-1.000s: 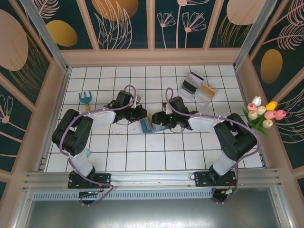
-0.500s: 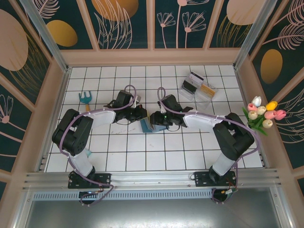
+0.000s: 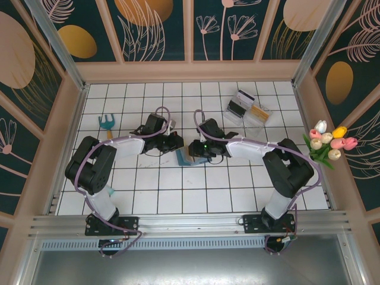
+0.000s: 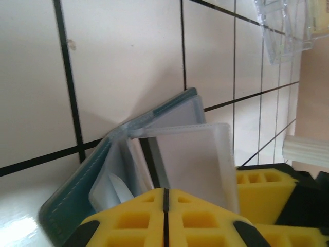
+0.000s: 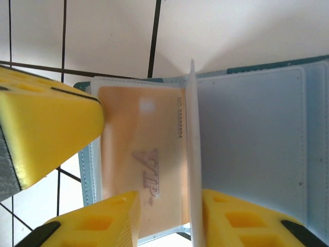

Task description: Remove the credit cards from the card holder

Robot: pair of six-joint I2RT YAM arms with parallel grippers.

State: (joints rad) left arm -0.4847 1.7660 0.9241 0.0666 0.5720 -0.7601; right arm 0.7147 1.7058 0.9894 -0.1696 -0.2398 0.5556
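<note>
The card holder [image 3: 183, 158] sat near the middle of the white-tiled tabletop [image 3: 148, 190], between the two tool tips. It lay open and propped up at a tilt, not flat. In the left wrist view its teal cover [image 4: 77, 195] rested on the tiles with clear inner leaves fanned up from it. In the right wrist view its pale blue inside panel [image 5: 252, 118] lay spread to the right. A yellow-orange card [image 5: 144, 154] marked "VIP" was tucked in a sleeve on the left half, under clear plastic.

The left tool [image 4: 164, 206] had its yellow pads pressed together with only a thin seam between them, and the holder's leaves lay beyond the closed tips, so it was holding nothing. From above, this tool [image 3: 176, 143] reached the holder from the left.

The right tool [image 5: 169, 218] stood narrowly apart. One clear leaf rose edge-on between its pads, and the near end of the yellow-orange card also lay in the gap. I could not tell whether the pads pressed on either. From above, it [image 3: 193, 148] met the holder from the right.

Further out, a clear plastic tray [image 3: 248, 108] lay at the far right of the tabletop, a small teal fork [image 3: 107, 123] at the far left, and a bunch of tulips [image 3: 329, 141] against the right wall.
</note>
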